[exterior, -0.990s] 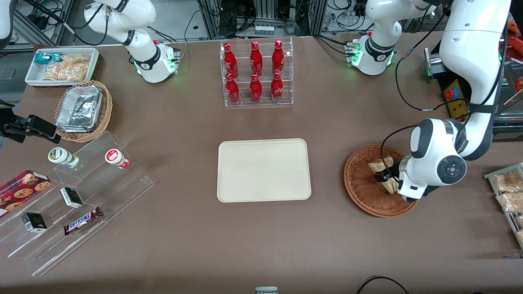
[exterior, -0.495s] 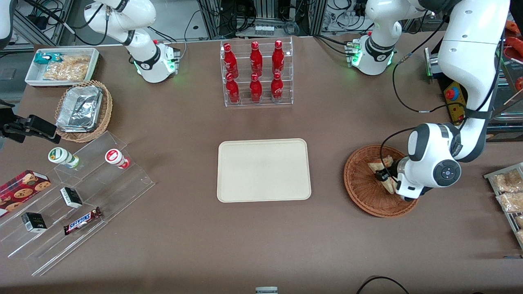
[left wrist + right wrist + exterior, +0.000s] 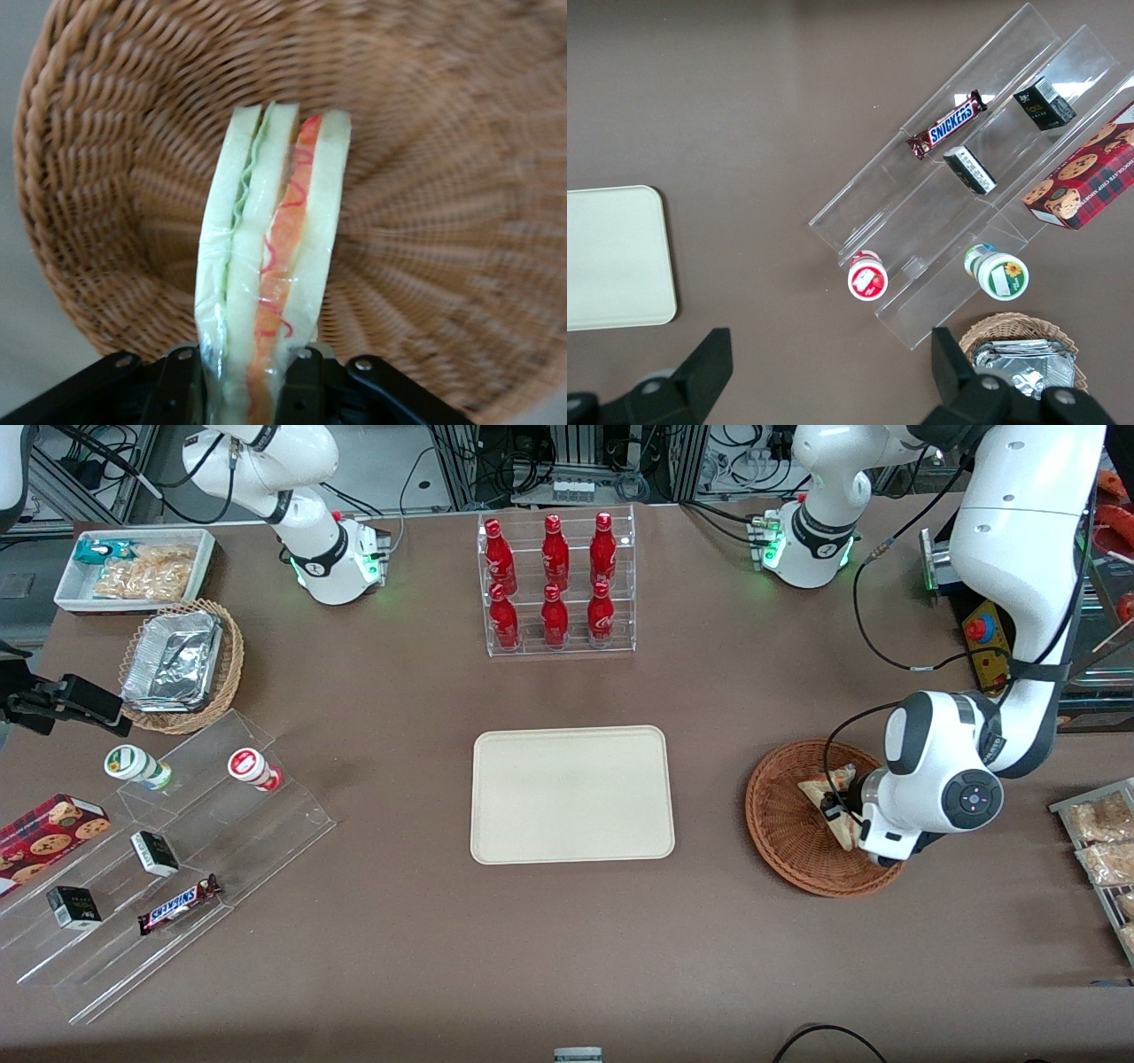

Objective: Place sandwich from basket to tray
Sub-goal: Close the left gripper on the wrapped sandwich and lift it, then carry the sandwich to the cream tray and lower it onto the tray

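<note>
Starting at the parked arm's end of your table, a white rectangular bin (image 3: 133, 568) is holding pale snack packets (image 3: 146, 574). Nearer the front camera, a light tan wicker basket (image 3: 228, 680) is carrying crumpled foil containers (image 3: 173, 660). Nearer still, a clear stepped acrylic display (image 3: 177, 850) is bearing a green-capped cup (image 3: 137, 767), a red-capped cup (image 3: 252, 769), two small dark boxes (image 3: 155, 853), a Snickers bar (image 3: 180, 903) and a red cookie box (image 3: 49, 833).

Toward the middle, a clear acrylic rack (image 3: 556, 583) is holding six red bottles (image 3: 555, 558) in two rows. Nearer the camera, the flat rectangular cream-beige tray (image 3: 571, 794) is lying bare on the brown table (image 3: 567, 957).

Toward the working arm's end, the round reddish-brown woven wicker basket (image 3: 797, 841) is sitting well apart from the tray. Your left arm's gripper (image 3: 837, 808) is reaching down into it, and the wrist view is showing its black fingers (image 3: 182, 390) pinching the triangular white-bread sandwich (image 3: 270, 266) from both sides, one against each outer slice. The sandwich is standing on edge over the basket's weave (image 3: 425, 177), its green and red-orange filling layers facing the camera; whether it is touching the basket floor you cannot tell. At the table's edge, a tray of wrapped pale pastries (image 3: 1099, 841) is peeking in.
</note>
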Controlling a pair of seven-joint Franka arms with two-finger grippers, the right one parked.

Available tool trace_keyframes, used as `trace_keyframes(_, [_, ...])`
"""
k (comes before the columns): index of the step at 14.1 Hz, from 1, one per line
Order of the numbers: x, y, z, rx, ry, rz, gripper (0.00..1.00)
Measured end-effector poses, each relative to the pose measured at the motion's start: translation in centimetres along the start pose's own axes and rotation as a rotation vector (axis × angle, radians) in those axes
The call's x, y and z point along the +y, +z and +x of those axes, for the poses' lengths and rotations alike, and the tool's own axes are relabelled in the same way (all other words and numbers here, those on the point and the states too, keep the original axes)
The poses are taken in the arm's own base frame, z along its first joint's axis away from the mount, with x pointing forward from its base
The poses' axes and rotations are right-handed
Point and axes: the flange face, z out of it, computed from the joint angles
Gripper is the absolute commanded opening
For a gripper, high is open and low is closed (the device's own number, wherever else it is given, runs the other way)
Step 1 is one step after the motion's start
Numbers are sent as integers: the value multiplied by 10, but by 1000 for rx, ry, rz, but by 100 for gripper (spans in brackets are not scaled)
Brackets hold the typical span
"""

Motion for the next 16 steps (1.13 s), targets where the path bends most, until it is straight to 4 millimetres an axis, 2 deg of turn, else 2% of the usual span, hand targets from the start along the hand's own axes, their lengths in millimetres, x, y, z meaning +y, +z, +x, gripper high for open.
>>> trace_keyframes(2, [42, -29, -18, 45, 18, -27, 11])
trace_keyframes(4, [99, -52, -56, 86, 43, -40, 12])
trace_keyframes(6, [149, -55, -99, 104, 98, -37, 12])
trace_keyframes(9, [202, -36, -156, 101, 203, -15, 13])
trace_keyframes(13, [280, 14, -255, 79, 348, 25, 13])
trace_keyframes(15, [313, 35, -289, 75, 358, 23, 13])
trace_keyframes(16, [325, 42, -296, 75, 352, 15, 14])
